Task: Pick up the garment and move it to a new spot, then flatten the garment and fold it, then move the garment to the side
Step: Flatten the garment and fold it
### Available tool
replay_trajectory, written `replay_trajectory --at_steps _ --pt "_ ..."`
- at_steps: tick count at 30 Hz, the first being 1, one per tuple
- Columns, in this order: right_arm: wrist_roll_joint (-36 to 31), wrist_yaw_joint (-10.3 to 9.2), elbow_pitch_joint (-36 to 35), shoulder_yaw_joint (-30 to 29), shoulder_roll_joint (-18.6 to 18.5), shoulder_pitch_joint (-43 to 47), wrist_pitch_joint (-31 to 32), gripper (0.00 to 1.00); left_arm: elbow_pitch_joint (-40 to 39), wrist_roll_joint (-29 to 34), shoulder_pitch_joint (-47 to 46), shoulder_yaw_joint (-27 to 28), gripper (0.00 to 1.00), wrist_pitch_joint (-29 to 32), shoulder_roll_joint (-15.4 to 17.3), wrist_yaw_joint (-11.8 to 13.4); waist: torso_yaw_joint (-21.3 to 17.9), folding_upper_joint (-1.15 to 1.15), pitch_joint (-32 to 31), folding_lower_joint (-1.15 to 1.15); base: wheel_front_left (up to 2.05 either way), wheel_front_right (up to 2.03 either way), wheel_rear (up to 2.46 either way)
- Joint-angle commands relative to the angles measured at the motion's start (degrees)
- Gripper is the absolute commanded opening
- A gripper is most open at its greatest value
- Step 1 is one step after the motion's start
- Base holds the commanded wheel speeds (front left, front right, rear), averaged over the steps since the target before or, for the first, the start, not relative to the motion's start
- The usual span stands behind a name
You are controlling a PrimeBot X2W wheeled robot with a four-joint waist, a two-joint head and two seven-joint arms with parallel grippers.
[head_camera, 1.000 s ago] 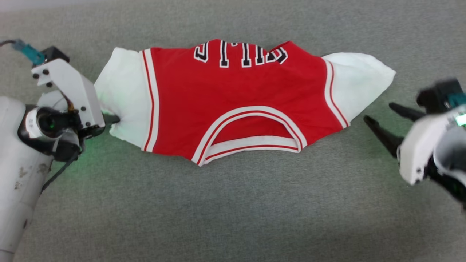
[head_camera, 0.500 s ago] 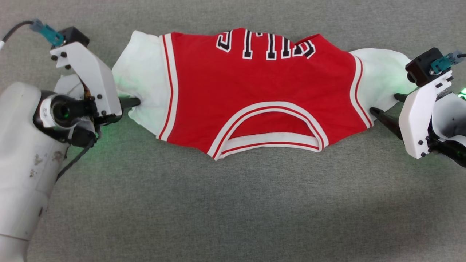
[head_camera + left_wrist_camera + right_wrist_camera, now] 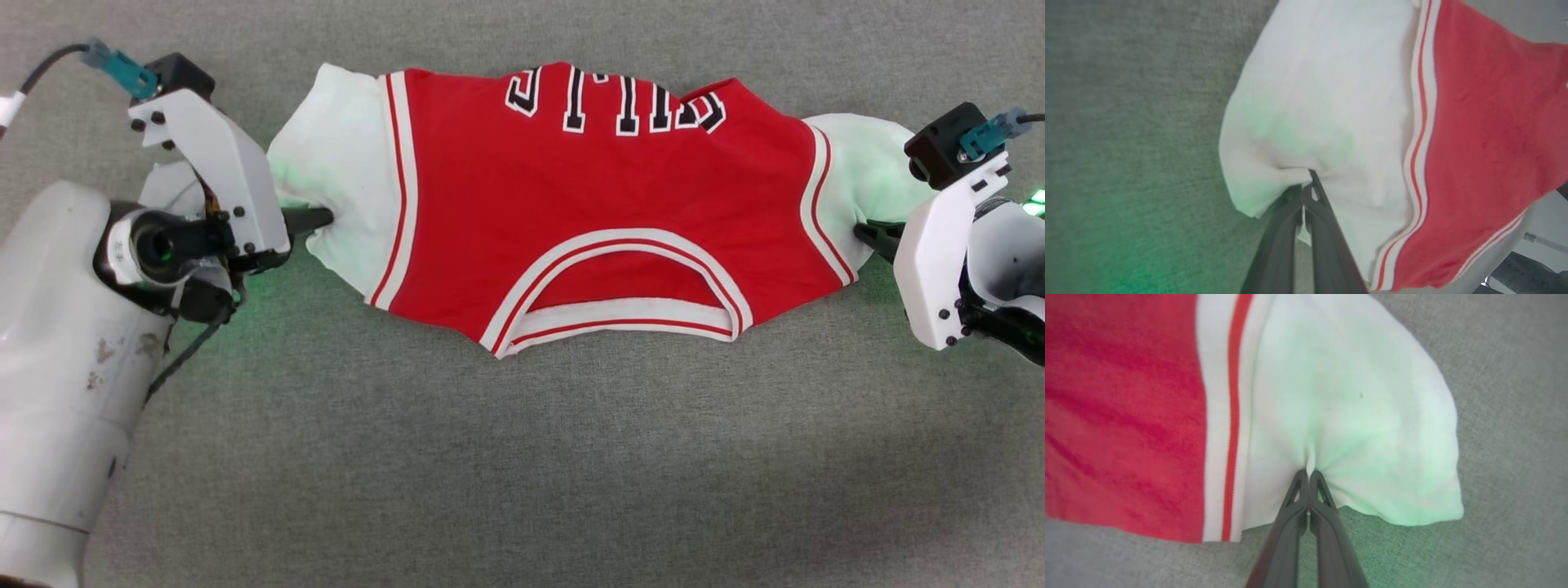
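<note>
Open grey surface [image 3: 522, 465] around garment [image 3: 604, 204] edges

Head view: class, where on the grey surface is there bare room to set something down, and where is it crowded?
The widest bare patch of the surface runs from the jersey collar down to the view's bottom edge. A narrow strip lies above the lettering. It is crowded at both sleeves, where the left hand and the right hand pinch the cloth.
</note>
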Motion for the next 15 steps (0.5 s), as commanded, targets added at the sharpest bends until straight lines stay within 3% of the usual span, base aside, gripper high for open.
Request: replay_trajectory --at_steps 1,9,15 --pt "0.5 -0.08 1.8 1.9 0.1 1.9 -0.6 0.00 1.4 -0.4 2.8 -0.8 0.00 -0.9 -2.1 -0.5 0.3 0.00 -0.9 0.00 0.00 0.00 0.00" --pt "8.4 -0.07 -0.6 -4.2 -1.3 2.0 -8.6 0.00 -1.4 -4.2 2.6 4.6 0.00 -6.0 -1.7 -3.9 2.0 0.00 -4.7 0.00 0.00 0.00 0.00" --pt "11.2 -0.07 -0.9 -8.5 -2.2 -1.3 -10.2 0.00 -4.4 -7.9 0.5 9.6 0.00 -9.8 -3.4 -3.9 3.2 0.00 -5.3 0.00 0.00 0.00 0.00"
